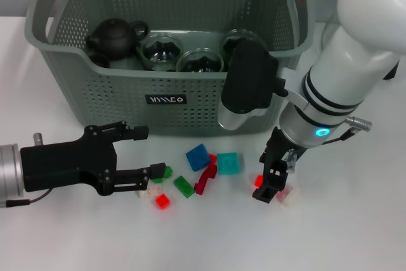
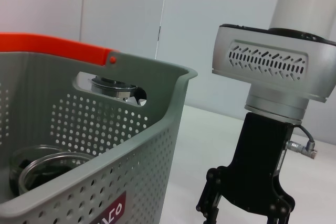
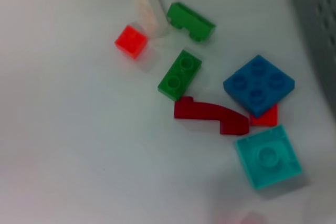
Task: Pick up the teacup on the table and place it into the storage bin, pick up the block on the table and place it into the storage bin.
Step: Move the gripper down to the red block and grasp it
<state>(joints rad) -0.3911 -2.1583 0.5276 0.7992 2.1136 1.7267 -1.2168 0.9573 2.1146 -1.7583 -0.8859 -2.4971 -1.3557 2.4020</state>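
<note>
The right gripper (image 1: 271, 181) points down at the table (image 1: 355, 233), its fingers still mostly open around a small red block (image 1: 259, 181), with a pale pink block (image 1: 283, 195) touching the table just beside its tips. To its left lie the loose blocks: one blue (image 3: 259, 84), one teal (image 3: 268, 156), one dark red curved piece (image 3: 211, 117), two green (image 3: 179, 74), one small bright red (image 3: 130, 41), one whitish (image 3: 151, 10), and a flat red one (image 3: 264, 118) half hidden under the blue. The left gripper (image 1: 144, 153) lies level above the table at the far end of that scatter, its fingers spread apart and holding nothing, the lower fingertip near a green block. Behind both grippers stands the bin (image 1: 127, 93), holding one dark teapot (image 1: 113, 36) and three glass cups (image 1: 162, 50). No teacup stands on the table.
</note>
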